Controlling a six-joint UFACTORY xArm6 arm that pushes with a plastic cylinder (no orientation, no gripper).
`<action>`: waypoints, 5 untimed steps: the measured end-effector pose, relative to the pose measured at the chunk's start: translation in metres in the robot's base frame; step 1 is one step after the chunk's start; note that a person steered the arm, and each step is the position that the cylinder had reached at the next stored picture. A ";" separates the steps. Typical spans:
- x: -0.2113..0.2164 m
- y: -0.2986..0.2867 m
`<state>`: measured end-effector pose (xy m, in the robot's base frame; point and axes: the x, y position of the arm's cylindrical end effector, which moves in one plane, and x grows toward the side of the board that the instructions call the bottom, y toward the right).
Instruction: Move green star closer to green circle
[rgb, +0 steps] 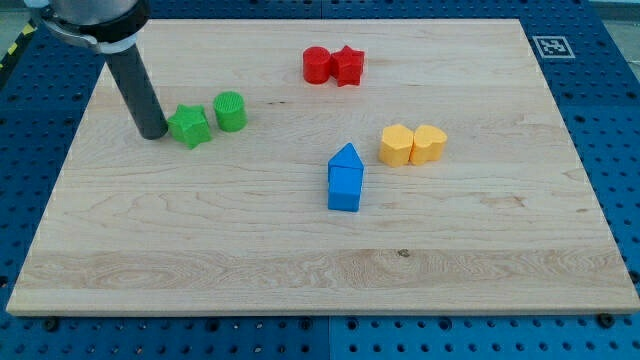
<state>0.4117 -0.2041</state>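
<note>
The green star (189, 126) lies at the view's upper left of the wooden board (200, 250). The green circle (230, 110), a short cylinder, stands just to its right and slightly higher, a narrow gap between them. My tip (153, 134) rests on the board right at the star's left side, touching or nearly touching it.
A red circle (316, 64) and a red star (348, 66) sit together near the view's top middle. Two yellow blocks (396, 145) (430, 143) sit side by side at the right of centre. Two blue blocks (346, 159) (345, 189) are stacked front to back at centre.
</note>
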 end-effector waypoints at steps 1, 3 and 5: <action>0.000 0.002; 0.003 0.013; 0.007 0.034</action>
